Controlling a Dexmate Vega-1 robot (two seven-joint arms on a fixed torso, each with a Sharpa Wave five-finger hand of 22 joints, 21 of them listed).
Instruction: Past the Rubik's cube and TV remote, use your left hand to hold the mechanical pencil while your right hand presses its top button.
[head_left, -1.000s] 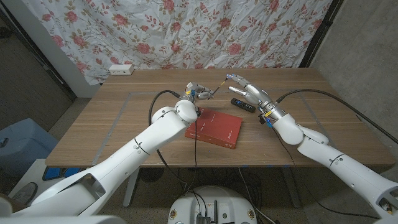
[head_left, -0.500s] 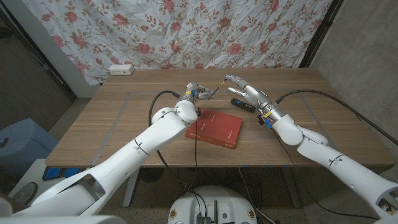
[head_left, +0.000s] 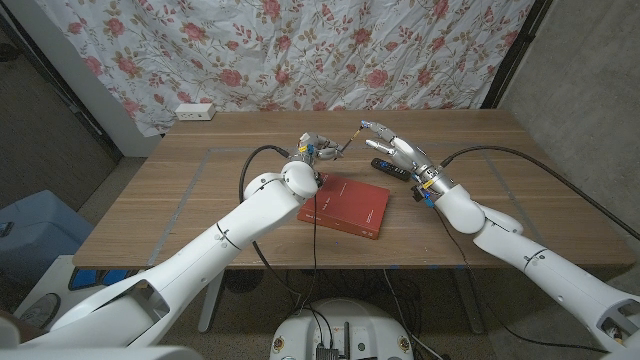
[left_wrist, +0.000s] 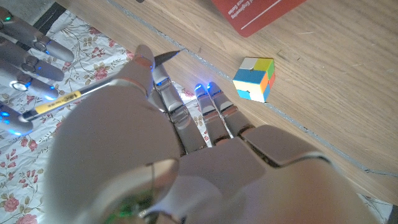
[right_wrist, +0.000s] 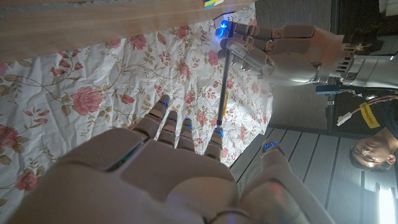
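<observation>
The wooden table (head_left: 190, 195) carries all task items, and a floral curtain (head_left: 300, 50) hangs behind its far edge, with a white power strip (head_left: 194, 111) on the ledge at the far left. A red book (head_left: 346, 205) lies flat near the table centre, just in front of the two hands. The left arm enters from the near left corner and reaches across the table; the left hand (head_left: 313, 148) is raised above the surface beyond the book and grasps the mechanical pencil (head_left: 344, 147), which is held clear of the table and slopes up from the left hand toward the right hand. In the left wrist view the pencil (left_wrist: 59, 102) shows as a thin shaft with a yellow label, pinched at the fingers of the left hand (left_wrist: 168, 149). The right hand (head_left: 395, 147) is raised just beside the pencil's upper end with its fingers extended and holding nothing; one fingertip lies at the top of the pencil, and actual contact cannot be confirmed. In the right wrist view the pencil (right_wrist: 224, 87) runs between the left hand (right_wrist: 273, 46) and the fingers of the right hand (right_wrist: 161, 168). The black TV remote (head_left: 389, 167) lies on the table under the right hand, past the book's far right corner. The Rubik's cube (left_wrist: 254, 78) rests on the table near the book's corner, apart from it.
</observation>
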